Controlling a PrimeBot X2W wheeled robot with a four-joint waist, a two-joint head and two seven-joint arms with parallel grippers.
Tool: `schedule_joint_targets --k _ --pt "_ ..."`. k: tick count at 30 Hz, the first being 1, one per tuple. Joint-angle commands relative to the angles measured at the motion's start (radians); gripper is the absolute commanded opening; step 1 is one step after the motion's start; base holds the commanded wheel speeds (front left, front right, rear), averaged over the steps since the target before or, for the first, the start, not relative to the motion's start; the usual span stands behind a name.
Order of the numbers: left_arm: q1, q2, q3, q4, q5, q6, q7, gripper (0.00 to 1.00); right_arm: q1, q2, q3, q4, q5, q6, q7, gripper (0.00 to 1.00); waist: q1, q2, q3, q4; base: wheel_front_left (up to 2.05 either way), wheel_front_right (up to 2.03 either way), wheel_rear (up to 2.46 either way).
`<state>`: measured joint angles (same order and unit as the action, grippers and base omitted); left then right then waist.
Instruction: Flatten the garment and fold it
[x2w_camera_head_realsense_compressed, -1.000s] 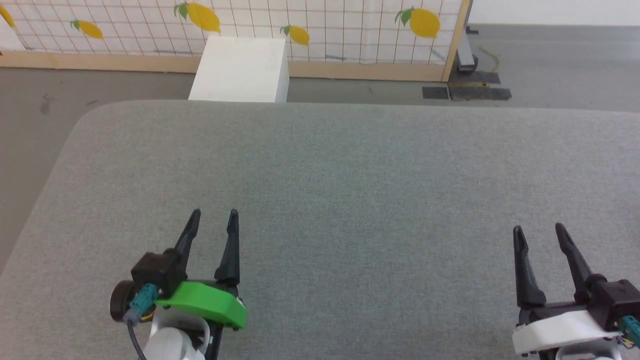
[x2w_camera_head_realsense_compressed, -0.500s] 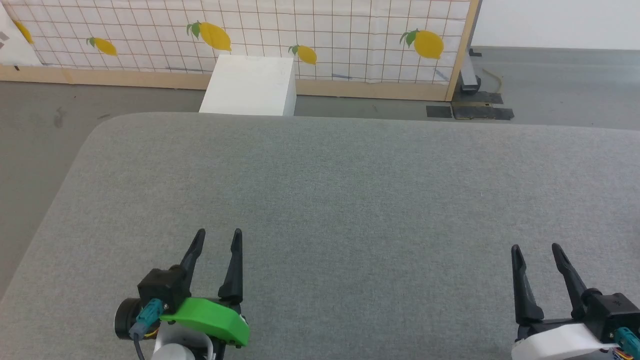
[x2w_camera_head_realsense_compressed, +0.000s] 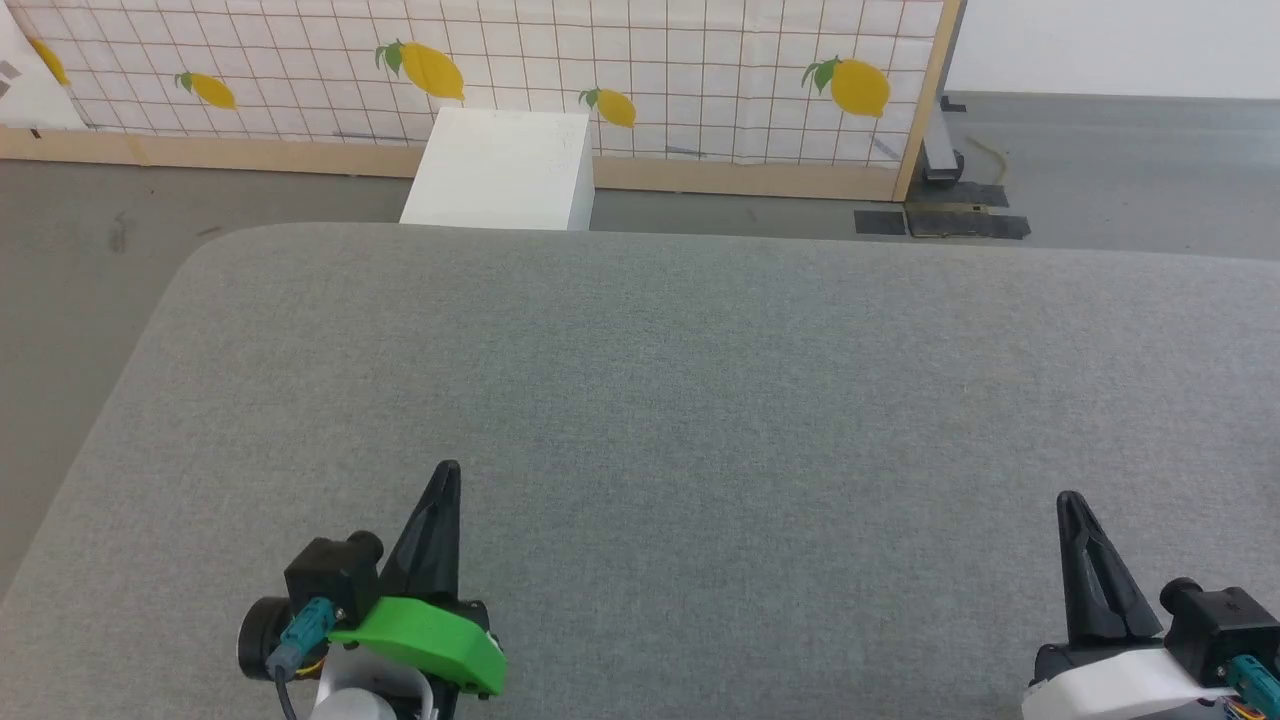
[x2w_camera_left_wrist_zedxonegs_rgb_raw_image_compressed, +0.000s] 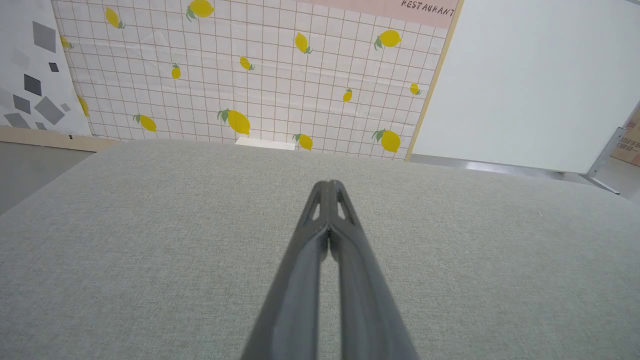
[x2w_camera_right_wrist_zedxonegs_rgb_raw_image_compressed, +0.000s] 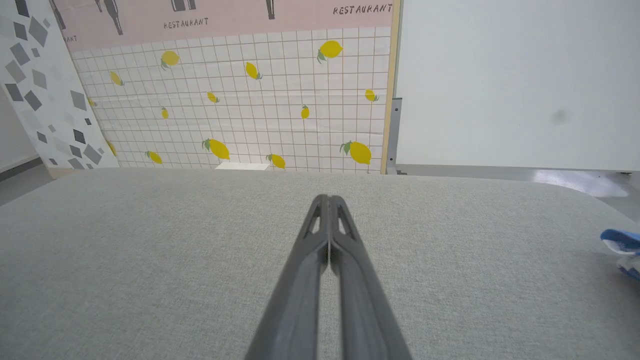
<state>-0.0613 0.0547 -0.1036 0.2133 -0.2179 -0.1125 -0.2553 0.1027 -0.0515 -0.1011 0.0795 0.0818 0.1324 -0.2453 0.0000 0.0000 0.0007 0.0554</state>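
left gripper (x2w_camera_head_realsense_compressed: 447, 478): tips together, 7 o'clock over grey table (x2w_camera_head_realsense_compressed: 700, 380) | right gripper (x2w_camera_head_realsense_compressed: 1071, 503): tips together, 5 o'clock | garment (x2w_camera_right_wrist_zedxonegs_rgb_raw_image_compressed: 621, 244): blue edge on table, 3 o'clock in right wrist view, apart from fingers

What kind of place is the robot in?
Probably an indoor robot test room, not a real home or shop. There is a big grey cloth-covered table, a propped-up lemon-print panel on a wooden frame, a pink poster reading RESTAURANT, and a bare grey floor.
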Motion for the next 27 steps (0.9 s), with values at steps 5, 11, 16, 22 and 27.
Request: schedule_joint_targets --k 5,11,16,22,27 --pt "0.0 0.0 -0.002 0.0 0.0 0.0 0.0 0.0 0.0 0.0 0.0 0.0 0.0 0.0 0.0 0.0 0.0 0.0 0.0 0.0 0.0 0.0 0.0" --pt "0.003 0.0 0.003 -0.01 0.011 0.006 0.013 0.0 -0.005 0.0 0.005 -0.004 -0.004 0.0 0.012 0.0 0.0 0.0 0.0 -0.003 0.0 0.0 0.0" --pt "0.005 0.0 0.008 -0.019 0.019 0.01 0.023 0.0 -0.009 0.0 0.009 -0.007 -0.007 0.0 0.022 0.0 0.0 0.0 0.0 -0.005 0.0 0.0 0.0" --pt "0.009 -0.001 0.013 -0.031 0.031 0.016 0.037 0.0 -0.015 0.0 0.014 -0.011 -0.012 0.0 0.035 0.0 0.0 0.0 0.0 -0.008 0.0 0.0 0.0" --pt "0.011 -0.001 0.018 -0.039 0.04 0.021 0.047 0.0 -0.019 0.0 0.018 -0.015 -0.015 0.0 0.045 0.0 0.0 0.0 0.0 -0.01 0.0 0.0 0.0"
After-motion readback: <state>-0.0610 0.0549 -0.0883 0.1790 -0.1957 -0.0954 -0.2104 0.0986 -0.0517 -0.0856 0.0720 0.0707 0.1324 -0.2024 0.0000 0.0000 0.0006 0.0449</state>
